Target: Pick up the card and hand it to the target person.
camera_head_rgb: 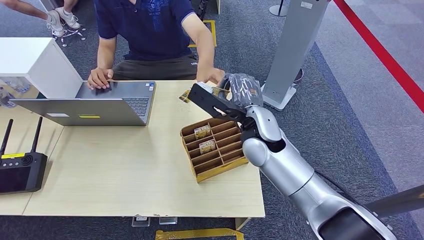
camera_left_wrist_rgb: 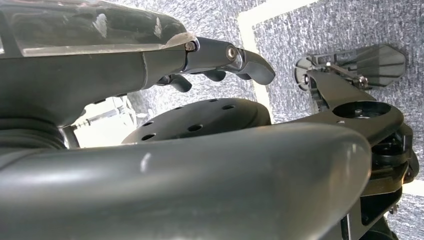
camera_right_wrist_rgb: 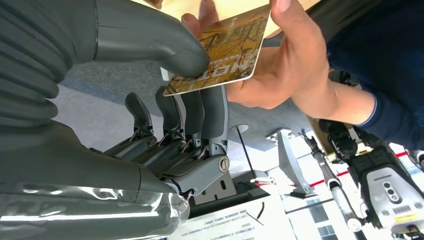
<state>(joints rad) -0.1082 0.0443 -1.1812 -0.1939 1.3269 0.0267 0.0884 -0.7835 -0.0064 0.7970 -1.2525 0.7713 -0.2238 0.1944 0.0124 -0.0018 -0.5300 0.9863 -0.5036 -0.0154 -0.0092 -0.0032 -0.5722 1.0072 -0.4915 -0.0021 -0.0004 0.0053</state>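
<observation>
My right hand (camera_head_rgb: 243,91) is stretched over the table's far right corner and pinches a golden-brown card (camera_right_wrist_rgb: 224,50) between thumb and fingers (camera_right_wrist_rgb: 200,107). A person's hand (camera_right_wrist_rgb: 280,65) grips the card's other end; in the head view that person's hand (camera_head_rgb: 210,76) meets mine at the table edge. The person in a blue shirt (camera_head_rgb: 145,25) sits behind the table. My left hand (camera_left_wrist_rgb: 220,60) hangs beside my body with its fingers slightly curled and nothing in it.
A wooden slotted card holder (camera_head_rgb: 214,147) with two more cards stands just under my right arm. An open laptop (camera_head_rgb: 100,102) lies at the table's back, the person's other hand on it. A black remote controller sits at the left edge. A grey stand (camera_head_rgb: 292,55) rises to the right.
</observation>
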